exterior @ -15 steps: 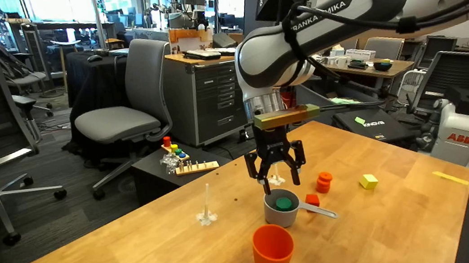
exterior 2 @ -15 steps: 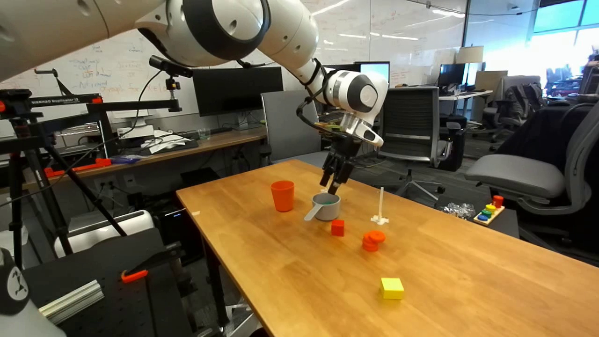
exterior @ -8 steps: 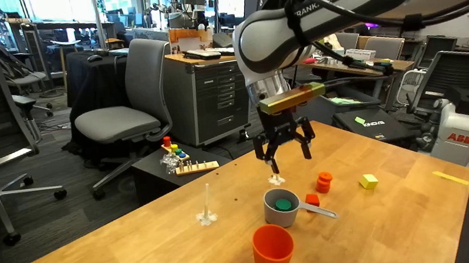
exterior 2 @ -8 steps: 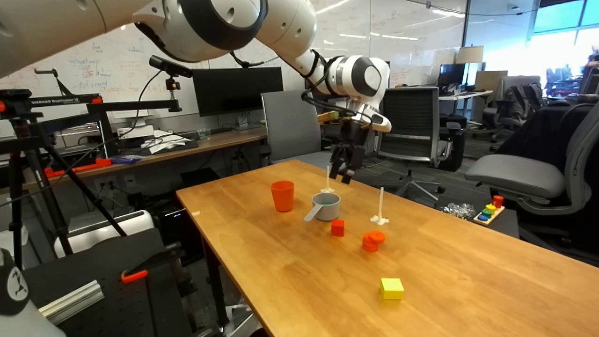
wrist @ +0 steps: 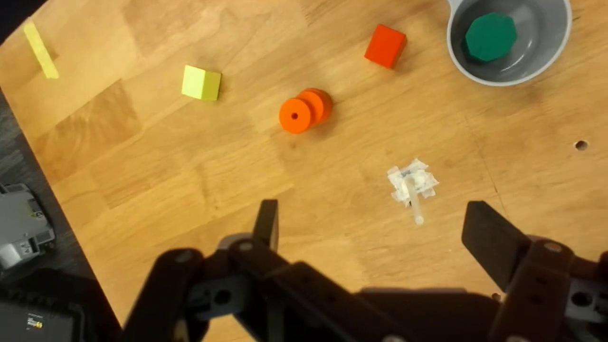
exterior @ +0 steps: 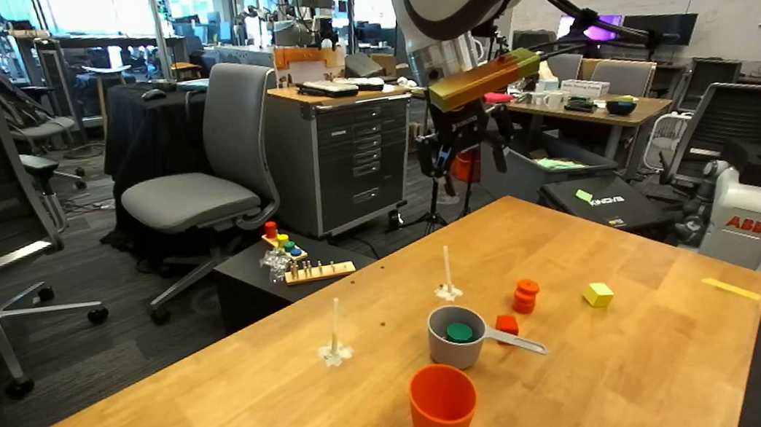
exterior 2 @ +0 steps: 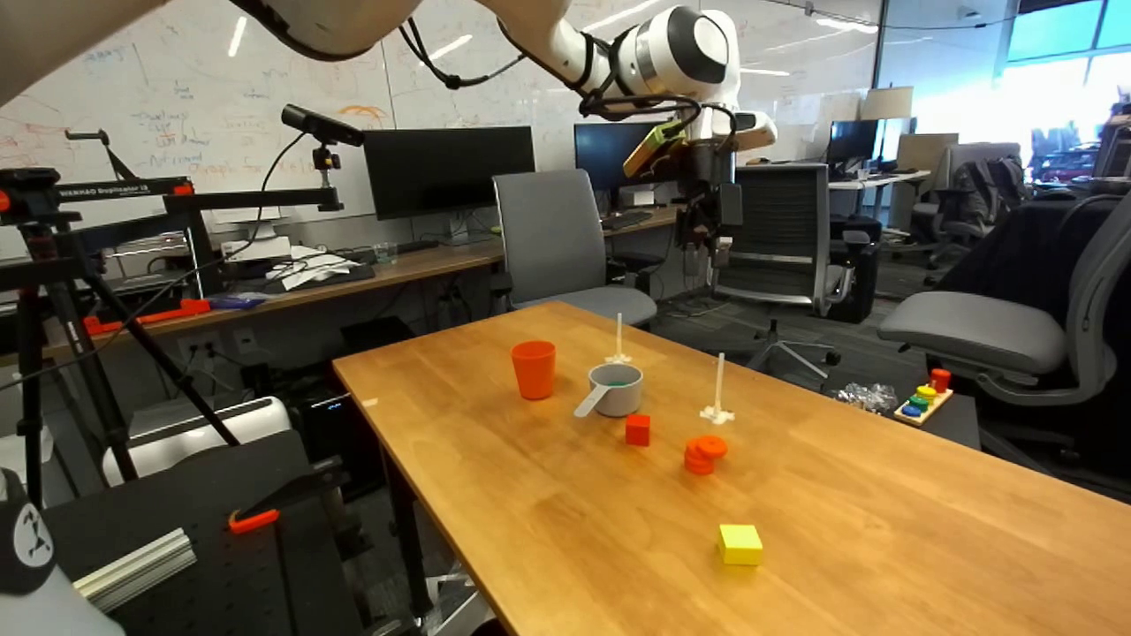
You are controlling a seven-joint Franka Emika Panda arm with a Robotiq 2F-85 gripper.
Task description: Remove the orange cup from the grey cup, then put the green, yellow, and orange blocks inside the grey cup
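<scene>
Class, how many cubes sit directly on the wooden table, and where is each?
2: the orange-red block near the grey cup; the yellow block farther off, past the orange discs. None seems hidden.

On the wooden table [exterior: 232, 424] stand the orange cup [exterior: 443, 411] and, near it, the grey cup [exterior: 446, 354]. There are also the orange block [exterior 2: 637, 431], yellow block [exterior 2: 740, 545], orange discs [wrist: 306, 111], two upright sticks [exterior 2: 718, 384] and, it seems, yellow tape [wrist: 41, 50].

Tbl [wrist: 266, 166]: smooth wood, slight sheen. Grey cup [wrist: 536, 52], 2 o'clk in wrist view: plastic, glossy inside; green blk [wrist: 491, 37] matt. Orange cup [exterior: 442, 417], 6 o'clk in an ext. view: smooth plastic.
</scene>
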